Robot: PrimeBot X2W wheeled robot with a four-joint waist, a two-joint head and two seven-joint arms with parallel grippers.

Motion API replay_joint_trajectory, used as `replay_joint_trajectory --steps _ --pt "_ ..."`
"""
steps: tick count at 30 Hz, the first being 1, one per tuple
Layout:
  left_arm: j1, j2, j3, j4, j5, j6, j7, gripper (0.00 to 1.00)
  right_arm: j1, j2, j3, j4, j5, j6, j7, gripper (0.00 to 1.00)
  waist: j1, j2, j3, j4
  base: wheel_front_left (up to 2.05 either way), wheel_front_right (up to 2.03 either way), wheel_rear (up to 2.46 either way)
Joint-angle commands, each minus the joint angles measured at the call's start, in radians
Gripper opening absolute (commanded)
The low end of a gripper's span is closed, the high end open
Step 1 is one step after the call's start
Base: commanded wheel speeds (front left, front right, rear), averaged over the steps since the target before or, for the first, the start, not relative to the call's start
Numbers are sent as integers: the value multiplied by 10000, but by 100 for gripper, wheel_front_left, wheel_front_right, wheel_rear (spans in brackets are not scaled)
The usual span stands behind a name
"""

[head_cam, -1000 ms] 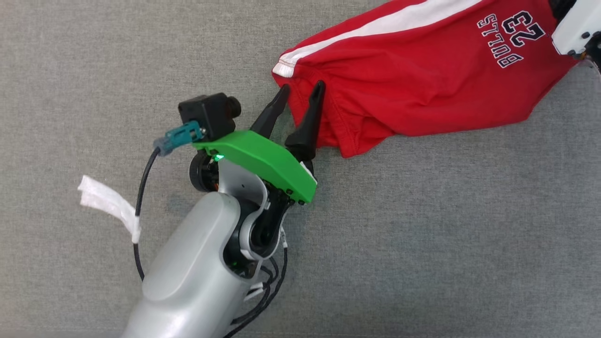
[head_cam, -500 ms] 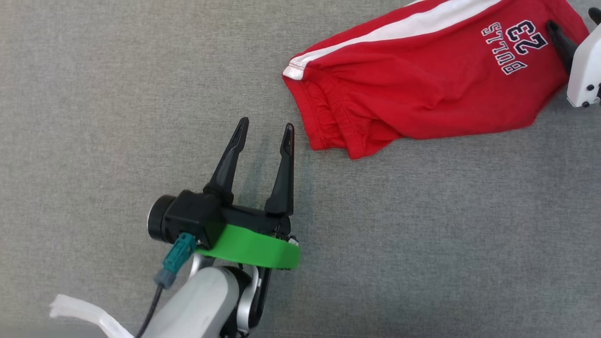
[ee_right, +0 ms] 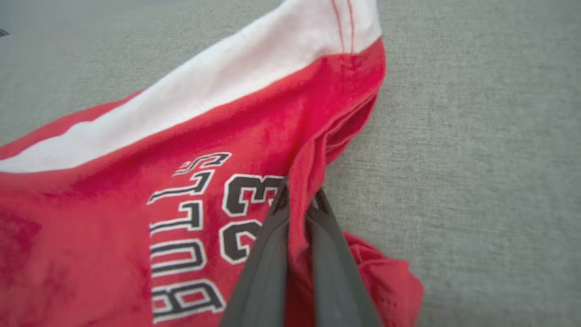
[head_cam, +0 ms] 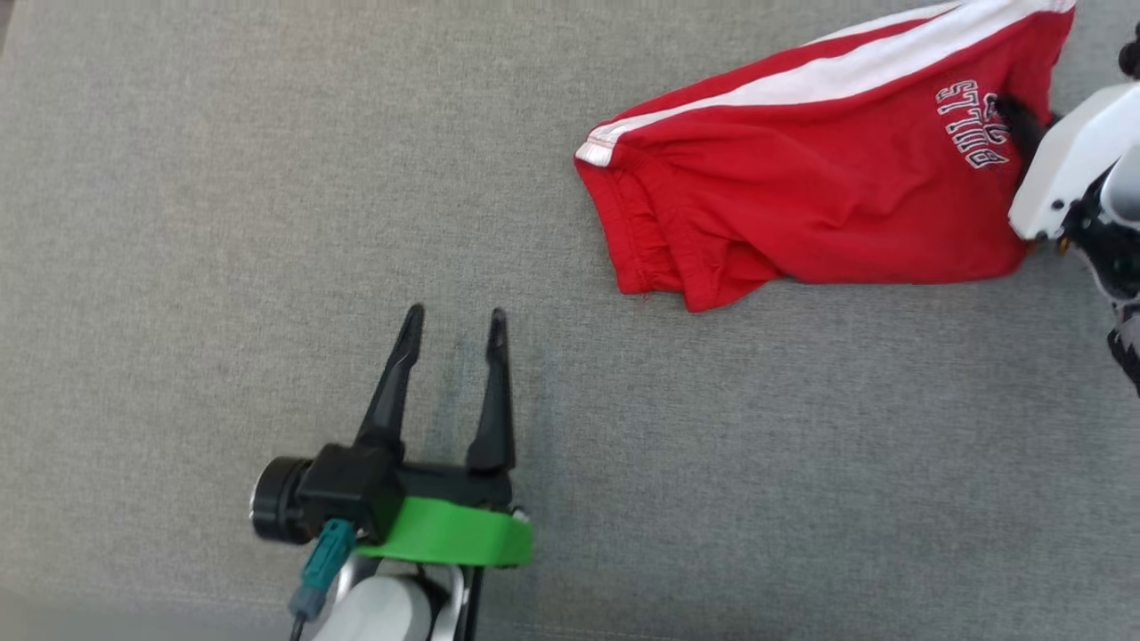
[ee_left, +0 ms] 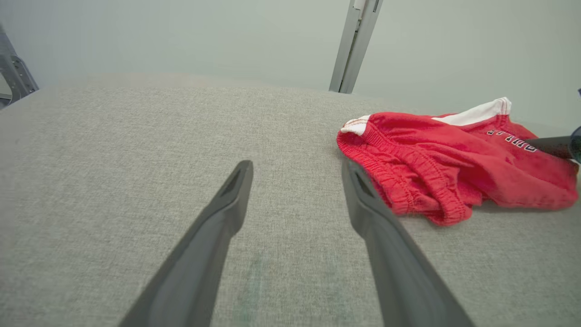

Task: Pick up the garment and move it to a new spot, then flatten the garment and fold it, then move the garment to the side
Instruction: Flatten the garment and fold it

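The red garment (head_cam: 802, 196) lay doubled over at the far right of the grey surface (head_cam: 223, 223), our right hand (ee_right: 299, 188) pinched shut on a ridge of its cloth by the lettering, our left hand (head_cam: 452, 325) wide and empty nearer in, so we judged the folding not yet done and the move aside still to come.

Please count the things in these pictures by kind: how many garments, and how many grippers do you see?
Garments: 1, the red shorts
Grippers: 2, the left gripper open, the right gripper shut on the red shorts
Total: 3
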Motion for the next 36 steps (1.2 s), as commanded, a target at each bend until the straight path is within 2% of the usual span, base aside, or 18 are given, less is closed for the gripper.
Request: replay_joint_trajectory --steps 1,5,10,15,20,25,31,36 --pt "343 31 238 34 168 -122 -46 100 330 -69 40 -85 250 0 -114 0 0 -1 -630 -533 0 0 0" --pt "1088 -12 800 48 433 -439 -47 100 868 -588 -232 -225 706 -4 -439 0 0 -1 -1154 -861 0 0 0" --pt "1815 -265 1326 156 713 -836 -48 100 1405 -1260 -719 -318 818 -3 -877 0 0 -1 -1650 -898 0 0 0" --pt "2285 -620 1608 325 817 -1154 -47 100 1731 -1440 -637 -1024 895 -3 -977 0 0 -1 -2094 -749 0 0 0" --pt "2631 -845 1703 530 964 -1447 -40 100 2003 -993 259 -2120 905 -1 -531 0 0 -1 -2404 -573 0 0 0" --pt "2504 -910 1638 684 978 -1650 -40 100 1994 -104 1362 -2702 664 -1 -159 0 0 -1 -2323 -256 0 0 0" --pt "2224 -931 1540 910 656 -1637 -39 100 1689 940 2201 -1928 69 -1 -87 0 0 -1 -2237 197 0 0 0" --pt "2160 -932 1546 963 499 -1468 -40 100 1484 1518 2184 -1202 -294 -1 -536 0 0 -1 -2226 413 0 0 0"
